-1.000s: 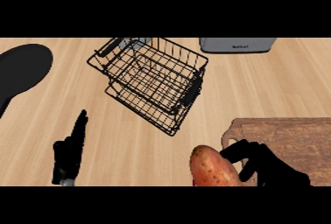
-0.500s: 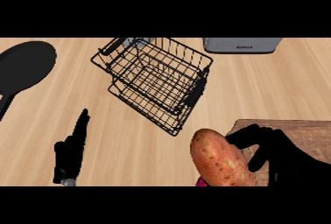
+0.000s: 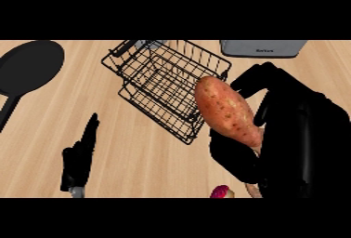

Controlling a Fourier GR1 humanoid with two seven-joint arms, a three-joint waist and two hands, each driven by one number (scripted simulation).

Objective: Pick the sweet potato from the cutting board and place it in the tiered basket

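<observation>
The right hand [image 3: 295, 135] grasps the sweet potato [image 3: 227, 111], fingers and thumb curled round its lower right side. The sweet potato is lifted clear of the worktop [image 3: 151, 162] and tilted, its upper end overlapping the right edge of the tiered basket [image 3: 161, 88] in the head view. The cutting board is barely visible in this view; the hand and forearm cover most of that area.

The left hand [image 3: 81, 158] rests open near the lower left edge, fingers up, well apart from the basket.

Risks from this position:

1. Rim contact. The sweet potato is long and sits diagonally. If it is lowered at this angle, one end is likely to strike the black wire rim and stop across it instead of dropping in.
2. Wrong tier. The basket shows two wire levels, one nested toward the upper left. Which level lies directly under the sweet potato cannot be judged reliably from this steep view; release height is therefore uncertain.
3. Basket displacement. The basket appears light and stands free on the worktop. A sideways push from the hand or the sweet potato could slide or tip it toward the black frying pan [image 3: 27, 69].
4. Early release. Most of the sweet potato protrudes beyond the fingers. Opening before it is over the basket floor would let it roll off the wire edge onto the worktop.

A grey appliance [image 3: 264, 48] stands beyond the basket, clear of the path.
</observation>
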